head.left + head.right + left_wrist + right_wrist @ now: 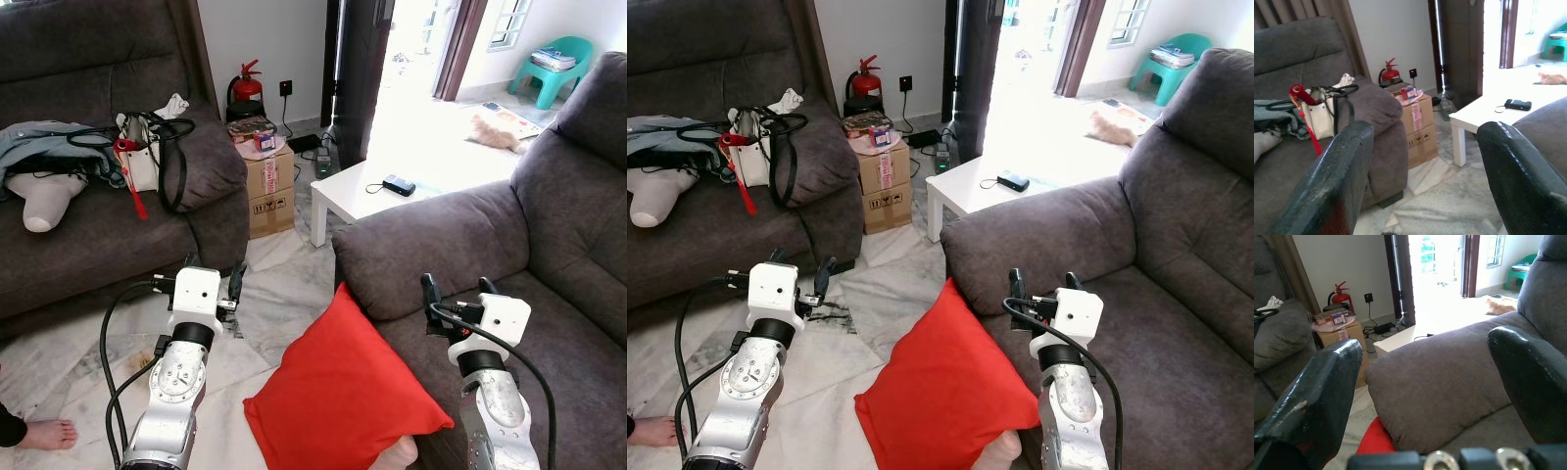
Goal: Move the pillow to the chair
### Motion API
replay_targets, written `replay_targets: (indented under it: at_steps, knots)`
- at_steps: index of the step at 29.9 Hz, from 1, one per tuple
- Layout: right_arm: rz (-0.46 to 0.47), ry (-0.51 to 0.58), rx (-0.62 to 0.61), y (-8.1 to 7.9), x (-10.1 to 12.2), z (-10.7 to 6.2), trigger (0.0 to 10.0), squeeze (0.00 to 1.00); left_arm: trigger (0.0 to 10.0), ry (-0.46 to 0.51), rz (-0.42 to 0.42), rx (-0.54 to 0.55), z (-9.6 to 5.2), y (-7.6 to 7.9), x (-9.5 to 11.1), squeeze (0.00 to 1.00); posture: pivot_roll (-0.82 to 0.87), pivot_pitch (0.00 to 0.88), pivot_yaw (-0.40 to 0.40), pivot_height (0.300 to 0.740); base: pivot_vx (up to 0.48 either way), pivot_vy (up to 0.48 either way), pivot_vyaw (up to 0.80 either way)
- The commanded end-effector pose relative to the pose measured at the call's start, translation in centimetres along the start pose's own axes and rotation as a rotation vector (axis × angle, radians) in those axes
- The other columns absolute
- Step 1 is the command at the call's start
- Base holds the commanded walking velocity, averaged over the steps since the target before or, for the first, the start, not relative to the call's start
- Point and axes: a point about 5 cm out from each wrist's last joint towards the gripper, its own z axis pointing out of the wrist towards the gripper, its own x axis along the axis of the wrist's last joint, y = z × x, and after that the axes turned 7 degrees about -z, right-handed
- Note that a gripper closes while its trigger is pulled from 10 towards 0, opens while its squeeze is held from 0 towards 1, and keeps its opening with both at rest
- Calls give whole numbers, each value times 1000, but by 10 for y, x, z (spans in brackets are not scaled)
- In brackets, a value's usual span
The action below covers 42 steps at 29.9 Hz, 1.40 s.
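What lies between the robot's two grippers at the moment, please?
In the left eye view, the square red fabric pillow leans against the grey sofa armrest, between the left gripper over marble floor and the right gripper.

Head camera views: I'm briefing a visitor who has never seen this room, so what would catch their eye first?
The bright red pillow stands out, leaning on the floor against the front of the grey armchair, between the left gripper and the right gripper, both open. Next come the red fire extinguisher by the far wall and the sunlit doorway behind the white table.
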Motion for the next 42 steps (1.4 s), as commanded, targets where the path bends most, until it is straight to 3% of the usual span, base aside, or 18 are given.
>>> replay_targets:
  at_steps: [1,28,42]
  knots:
    - [-1,3,-1,0,5,5,10000,0,10000,18,-17,-19,2,5,4,0,45,0,-46,740,0,0,-456]
    - [18,5,12,-5,5,7,10000,0,10000,14,-35,-31,2,7,5,0,50,0,-48,740,0,0,-162]
    - [15,0,20,-5,5,7,10000,0,10000,12,-35,-32,1,8,4,0,49,0,-51,740,151,0,0]
